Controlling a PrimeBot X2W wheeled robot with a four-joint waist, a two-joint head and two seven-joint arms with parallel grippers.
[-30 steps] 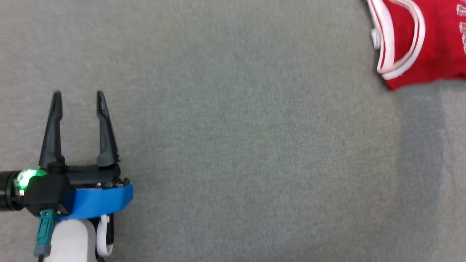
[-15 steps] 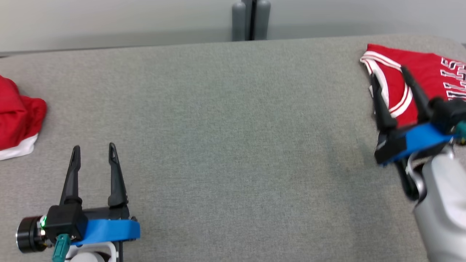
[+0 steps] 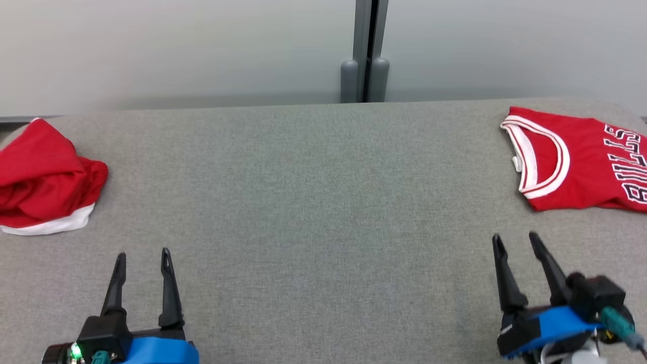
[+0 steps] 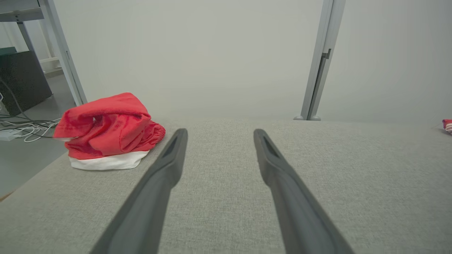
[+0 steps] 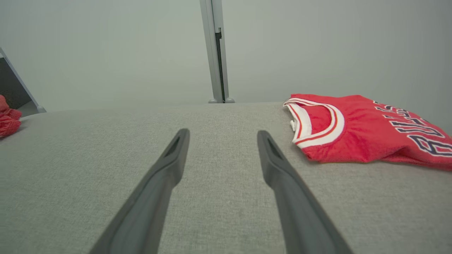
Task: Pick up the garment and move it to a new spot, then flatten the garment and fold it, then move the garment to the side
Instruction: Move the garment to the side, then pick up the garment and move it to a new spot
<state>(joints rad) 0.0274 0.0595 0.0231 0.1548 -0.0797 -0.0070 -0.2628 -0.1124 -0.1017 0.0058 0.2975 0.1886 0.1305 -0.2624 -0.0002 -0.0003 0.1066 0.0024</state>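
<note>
1. Head view: the grey surface [image 3: 323, 202] goes across the whole picture, with a pale wall [image 3: 202, 50] and a grey post [image 3: 365, 50] behind it; the left gripper [image 3: 143, 253] is at the lower left and the right gripper [image 3: 515, 236] at the lower right, both with their fingers spread apart and nothing between them; the crumpled red garment [image 3: 45, 177], which has a white edge, lies in a heap at the far left edge of the surface, well apart from the left gripper; the folded red jersey [image 3: 581, 167] lies flat at the far right, its white-trimmed neckline towards the middle, a little beyond the tips of the right gripper and not touching them
2. Left wrist view: the left gripper [image 4: 219, 132] is open and empty, its 2 dark fingers pointing over the bare surface [image 4: 353, 169]; the crumpled red garment [image 4: 109, 123] sits to the left of the left finger, near the corner of the surface; some cables [image 4: 28, 130] lie on the floor beyond that corner
3. Right wrist view: the right gripper [image 5: 222, 132] is also open and holds nothing; the folded red jersey [image 5: 360, 134] lies just to the right of its right finger, flat on the surface [image 5: 106, 141], with dark letters on the chest; a small part of the crumpled red garment [image 5: 7, 118] shows at the left edge
</note>
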